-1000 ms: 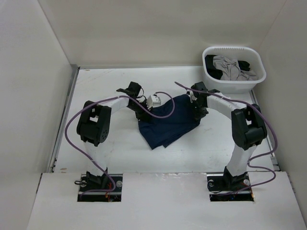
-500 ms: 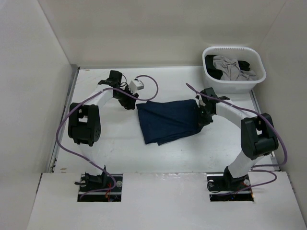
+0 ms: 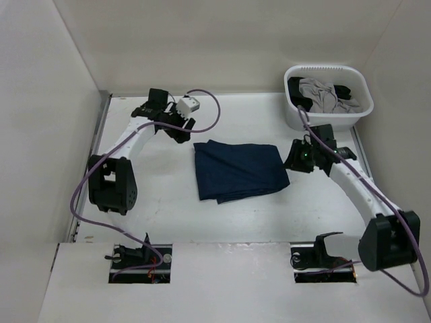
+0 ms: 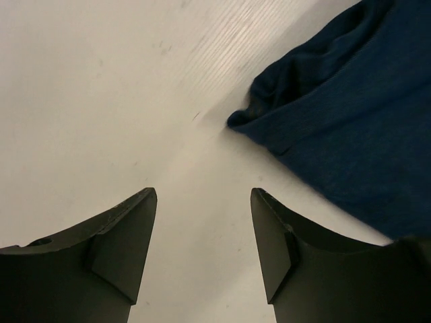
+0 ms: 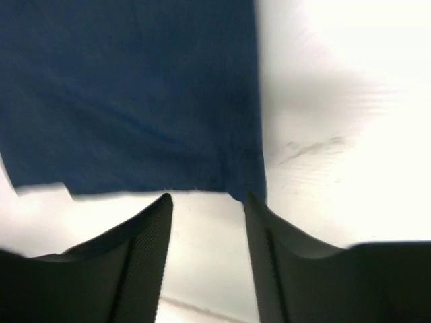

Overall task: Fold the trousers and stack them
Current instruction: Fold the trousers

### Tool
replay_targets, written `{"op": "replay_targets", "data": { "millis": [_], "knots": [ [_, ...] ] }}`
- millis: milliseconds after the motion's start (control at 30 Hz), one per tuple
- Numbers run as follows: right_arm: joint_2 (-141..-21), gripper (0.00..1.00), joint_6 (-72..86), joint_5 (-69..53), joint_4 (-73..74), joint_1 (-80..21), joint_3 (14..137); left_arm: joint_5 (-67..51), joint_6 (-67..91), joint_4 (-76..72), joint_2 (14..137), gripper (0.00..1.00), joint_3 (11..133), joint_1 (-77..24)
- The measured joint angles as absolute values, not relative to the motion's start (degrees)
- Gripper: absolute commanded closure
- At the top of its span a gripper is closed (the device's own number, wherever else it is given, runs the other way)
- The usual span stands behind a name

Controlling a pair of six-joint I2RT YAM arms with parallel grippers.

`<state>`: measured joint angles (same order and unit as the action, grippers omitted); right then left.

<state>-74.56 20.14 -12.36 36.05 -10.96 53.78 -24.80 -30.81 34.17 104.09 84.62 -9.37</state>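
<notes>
Folded trousers (image 3: 239, 169) lie flat, blurred in right wrist view.

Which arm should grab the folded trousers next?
Probably right: the right claw, open, has the trousers edge straight ahead; the left claw, open too, faces bare table, cloth off to one side.

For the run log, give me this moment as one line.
trousers folded, flat on table | left gripper open, empty | right gripper open, empty
</notes>
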Motion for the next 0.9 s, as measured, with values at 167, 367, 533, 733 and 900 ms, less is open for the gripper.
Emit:
{"op": "replay_targets", "data": {
  "millis": [167, 367, 533, 733, 900],
  "knots": [
    [-68.73, 0.77, 25.82, -6.2, 30.26, -11.53, 55.72, -27.59, -30.15, 33.06, 100.03, 0.49, 84.86, -18.31],
    [-82.96, 0.97, 31.99, -5.39, 16.6, -17.56, 59.48, -27.79, -27.88, 31.7, 111.24, 0.48, 88.53, -23.38],
    [-101.41, 1.0, 37.63, -2.61, 9.76, -18.48, 64.27, -24.56, -23.53, 29.08, 118.91, 0.47, 90.56, -21.45],
    [-106.17, 1.0, 45.12, 4.71, 9.41, -18.52, 66.59, -21.43, -20.67, 27.88, 121.86, 0.46, 94.19, -20.73],
    [-103.85, 1.0, 48.58, 11.64, 8.93, -18.35, 64.2, -19.64, -19.0, 27.29, 123.15, 0.45, 95.18, -20.88]
  ]
}}
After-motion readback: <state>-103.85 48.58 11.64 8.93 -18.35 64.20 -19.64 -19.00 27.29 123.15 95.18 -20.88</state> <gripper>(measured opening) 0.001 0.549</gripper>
